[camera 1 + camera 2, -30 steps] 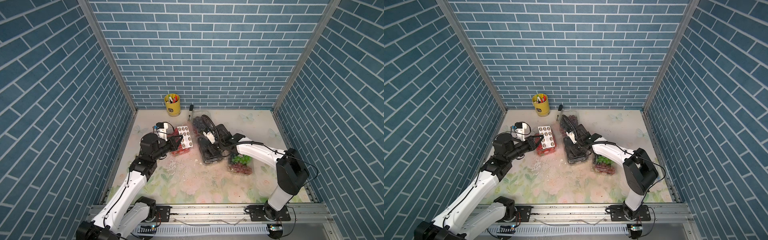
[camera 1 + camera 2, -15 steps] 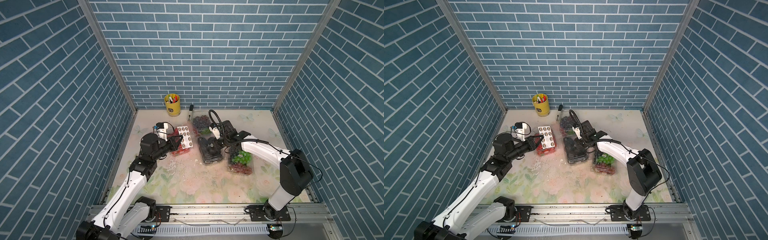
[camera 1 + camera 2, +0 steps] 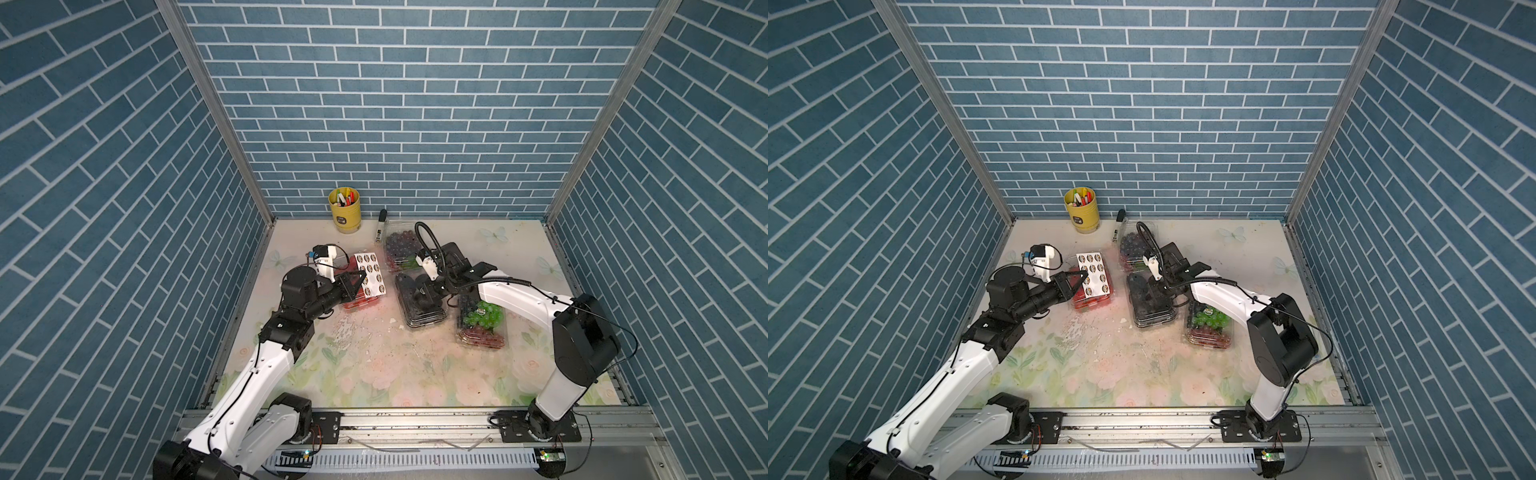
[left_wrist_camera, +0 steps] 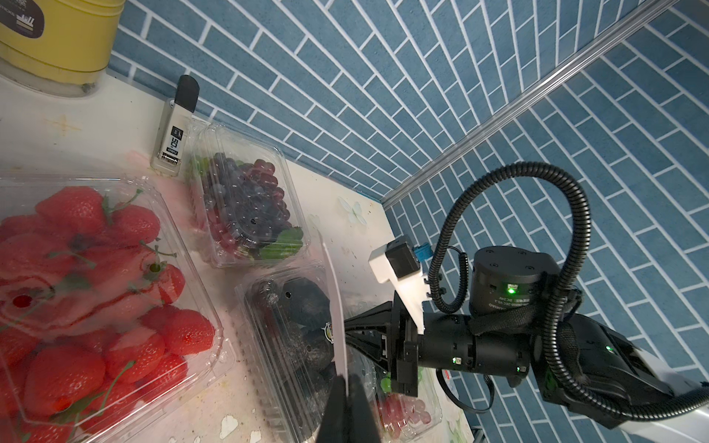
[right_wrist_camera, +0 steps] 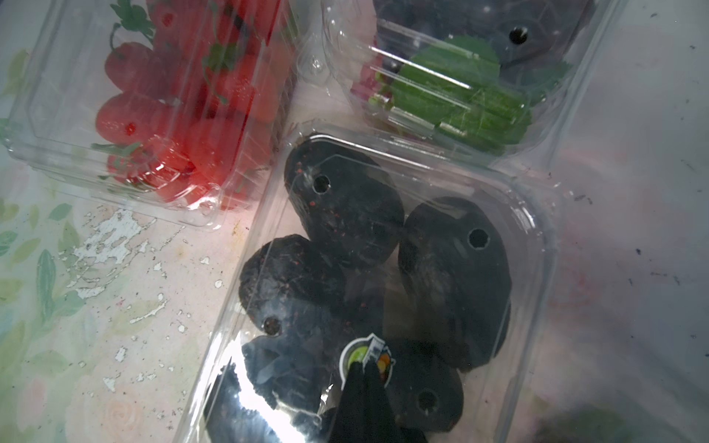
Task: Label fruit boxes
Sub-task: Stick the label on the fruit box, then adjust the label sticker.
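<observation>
Left gripper (image 4: 347, 383): fingers shut flat on one edge of the sticker sheet (image 3: 371, 278). It holds the sheet raised and tilted over the strawberry box (image 3: 355, 304).
Sticker sheet: white, with three columns of round stickers facing up in both top views. It is seen edge-on from the left wrist.
Right gripper (image 5: 365, 370): fingers closed to a point on a single round sticker (image 5: 364, 352), with the tips down over the lid of the black fruit box (image 5: 383, 249). From this angle it cannot be told whether the sticker already lies flat on the lid.
Strawberry box: lid closed, on the left arm's side of the table (image 3: 415, 374). A narrow strip of table separates it from the black fruit box.
Black fruit box: at mid-table, lid closed, with its far rim touching the dark grape box (image 3: 399, 245).
Dark grape box: farthest back of the four, near the rear wall, with green leaves at its near end.
Mixed grape box (image 3: 482, 322): just beside the black fruit box on the right arm's side, partly beneath that arm.
Pen cup (image 3: 345, 208): yellow, upright against the rear wall.
Marker (image 3: 380, 225): lies between the pen cup and the dark grape box.
</observation>
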Available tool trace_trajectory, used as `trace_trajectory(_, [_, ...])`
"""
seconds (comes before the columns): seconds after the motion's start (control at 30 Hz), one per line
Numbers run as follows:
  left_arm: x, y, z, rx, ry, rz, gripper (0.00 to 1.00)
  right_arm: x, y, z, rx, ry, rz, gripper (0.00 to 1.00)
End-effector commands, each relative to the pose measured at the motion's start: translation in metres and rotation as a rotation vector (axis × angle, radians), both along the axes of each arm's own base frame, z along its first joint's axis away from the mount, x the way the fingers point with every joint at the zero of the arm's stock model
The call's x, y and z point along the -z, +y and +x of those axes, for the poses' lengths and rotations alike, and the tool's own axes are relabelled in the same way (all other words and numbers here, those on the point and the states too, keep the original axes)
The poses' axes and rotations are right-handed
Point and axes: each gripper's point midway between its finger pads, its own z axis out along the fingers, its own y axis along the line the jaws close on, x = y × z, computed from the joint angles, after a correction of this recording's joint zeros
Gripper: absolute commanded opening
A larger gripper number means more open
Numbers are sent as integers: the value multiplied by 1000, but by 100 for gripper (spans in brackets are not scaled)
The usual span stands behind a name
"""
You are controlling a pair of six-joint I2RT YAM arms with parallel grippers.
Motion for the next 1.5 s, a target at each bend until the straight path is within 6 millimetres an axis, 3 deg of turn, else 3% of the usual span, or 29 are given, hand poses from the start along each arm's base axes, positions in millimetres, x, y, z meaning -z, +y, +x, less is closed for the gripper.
trace_trajectory(0.0, [-1,1,0,7,-7,4,0,2,4,2,9,21,14,0])
trace_trajectory(0.43, [1,0,1,7,-3,5,0,18,-18,-12,35,42,-41,0])
trace_trajectory(0.57, [1,-1,1,12,-4,0,0,10,-24,-14,45,20,-38,0])
trace_trajectory(0.67, [1,-2,0,18,-7,-5,0,-7,-25,-13,53,-22,-10,1])
trace_trajectory(0.93, [-7,-16,2,92,-30,-87,0,-67,-28,-17,72,-150,124,18])
trace_trajectory(1.1, [-22,-28,3,160,-73,-189,0,-110,-35,-22,116,-274,274,28])
trace_trajectory(1.47, [-59,-70,-13,331,-179,-285,0,-195,-18,-63,-16,-345,724,56])
